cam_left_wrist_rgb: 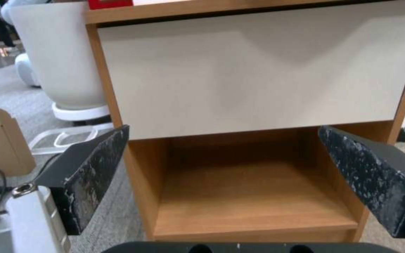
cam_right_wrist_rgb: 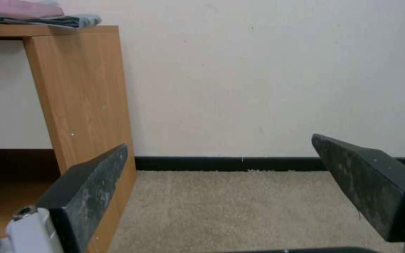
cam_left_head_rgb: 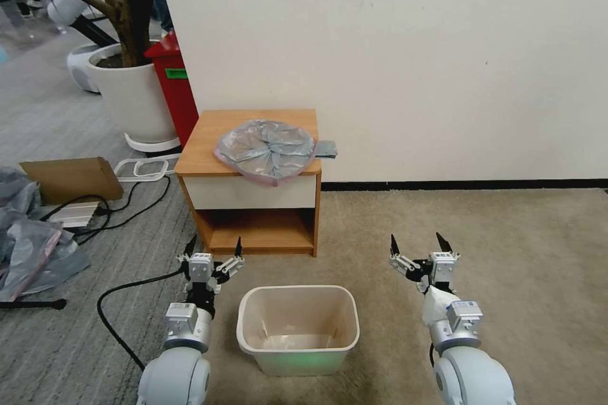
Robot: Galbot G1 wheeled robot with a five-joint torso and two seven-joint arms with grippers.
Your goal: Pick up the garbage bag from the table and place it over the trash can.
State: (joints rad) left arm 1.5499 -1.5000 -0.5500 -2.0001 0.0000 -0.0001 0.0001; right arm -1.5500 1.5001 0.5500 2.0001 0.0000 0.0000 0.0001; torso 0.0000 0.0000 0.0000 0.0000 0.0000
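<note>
Garbage bag (cam_left_head_rgb: 266, 149) lies flat on table (cam_left_head_rgb: 202, 139), 12 o'clock from trash can (cam_left_head_rgb: 297, 329) | left gripper (cam_left_head_rgb: 213, 252) spread wide, holding nothing, 10 o'clock of can | right gripper (cam_left_head_rgb: 417, 245) spread wide, holding nothing, 2 o'clock of can

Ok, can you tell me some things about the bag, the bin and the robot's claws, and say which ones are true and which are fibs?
1. The garbage bag lies on top of the table. True.
2. The trash can already has the bag over it. False: it stands bare on the floor, between the two arms.
3. The left claw is open and holds nothing. True.
4. The right claw is gripping the bag. False: it is open and empty, low by the carpet, to the right of the table.
5. The table's lower shelf is packed with boxes. False: nothing lies on it.
</note>
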